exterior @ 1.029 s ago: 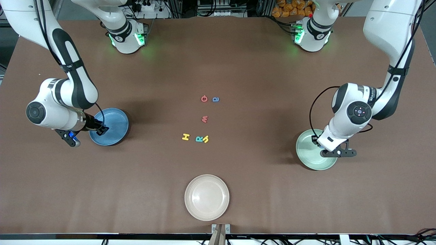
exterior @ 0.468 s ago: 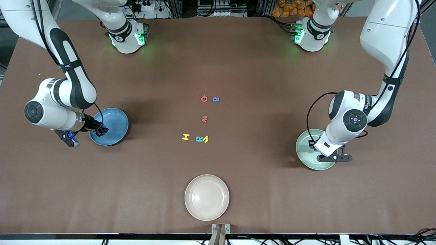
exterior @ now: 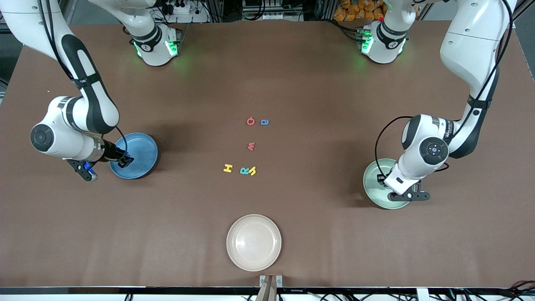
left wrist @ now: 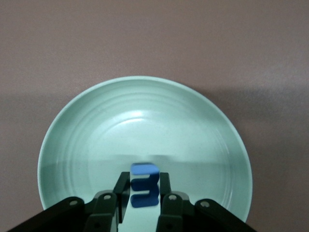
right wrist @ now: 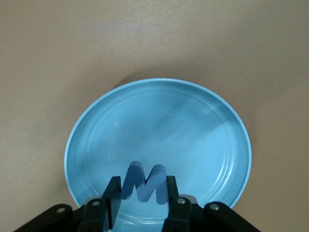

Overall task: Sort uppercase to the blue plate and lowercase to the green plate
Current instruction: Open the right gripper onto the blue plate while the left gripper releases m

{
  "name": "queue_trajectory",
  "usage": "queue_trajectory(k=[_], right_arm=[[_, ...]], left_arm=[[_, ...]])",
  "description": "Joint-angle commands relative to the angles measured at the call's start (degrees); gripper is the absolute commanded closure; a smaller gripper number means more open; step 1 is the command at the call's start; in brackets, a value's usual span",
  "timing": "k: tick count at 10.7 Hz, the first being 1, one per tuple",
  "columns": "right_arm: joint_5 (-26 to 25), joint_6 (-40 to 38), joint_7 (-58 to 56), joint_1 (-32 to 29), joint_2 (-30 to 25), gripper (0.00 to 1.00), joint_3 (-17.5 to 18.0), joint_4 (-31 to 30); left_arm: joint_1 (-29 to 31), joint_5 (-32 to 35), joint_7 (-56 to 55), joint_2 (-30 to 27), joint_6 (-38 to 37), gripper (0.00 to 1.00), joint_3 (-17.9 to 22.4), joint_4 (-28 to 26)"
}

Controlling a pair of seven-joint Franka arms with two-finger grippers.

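**Inventory: both grippers loaded over their plates**

Front view. I logged the right gripper [exterior: 125, 160] over the blue plate [exterior: 140, 146], at the right arm's end of the counter [exterior: 317, 234]. The left gripper [exterior: 382, 179] hung over the green plate [exterior: 372, 186], at the left arm's end. Six letters lay mid-counter, well apart from both plates: red G [exterior: 250, 121] just beside blue a [exterior: 264, 122], farthest from the camera; red m [exterior: 250, 146] nearer; then yellow H [exterior: 228, 168], with teal R [exterior: 244, 170] touching small yellow h [exterior: 252, 170], nearest. A cream plate [exterior: 253, 242] sat nearest the camera, nothing in it.

Left wrist view. I saw the jaws closed part-way onto a small blue m [left wrist: 144, 186], one finger [left wrist: 120, 188] on each flank, the letter held over the green plate [left wrist: 72, 145]. I could not tell whether it touched the plate floor.

Right wrist view. I noted the jaws narrowed onto a larger blue M [right wrist: 144, 182], gripped at both sides by the fingers [right wrist: 112, 193], over the blue plate [right wrist: 96, 145] near its rim. No other letter lay in that plate.
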Motion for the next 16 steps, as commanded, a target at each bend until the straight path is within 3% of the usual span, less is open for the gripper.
queue_trajectory(k=[1,4,10,11,12,13,16], right_arm=[[-0.9,0.3,0.1,-1.0,-0.9,1.0,0.9,-0.5],[-0.9,0.4,0.1,-1.0,-0.7,1.0,0.9,-0.5],[-0.9,1.2,0.1,-1.2,-0.3,1.0,0.9,-0.5],[-0.9,1.1,0.2,-1.6,-0.1,0.69,0.9,-0.5],[-0.9,1.0,0.6,-1.8,-0.1,0.24,0.9,-0.5],[-0.8,0.9,0.6,-1.8,-0.1,0.0,0.9,-0.5],[-0.4,0.6,0.6,-1.9,-0.1,0.0,0.9,-0.4]], left_arm=[[-2.0,-1.4,-3.2,-1.5,-2.0,0.58,0.3,0.5],[-2.9,-1.7,-4.0,-3.9,-5.9,0.48,-0.4,0.9],[-5.1,-2.7,-11.9,-5.9,-10.9,0.37,-4.0,2.1],[-5.1,-2.7,-13.5,-6.2,-11.8,0.34,-5.3,2.4],[-5.1,-2.7,-15.4,-6.6,-12.4,0.33,-6.6,2.4],[-5.1,-2.7,-17.2,-6.8,-13.2,0.32,-8.0,2.5],[-5.2,-2.7,-20.3,-7.4,-14.0,0.22,-10.7,2.4]])
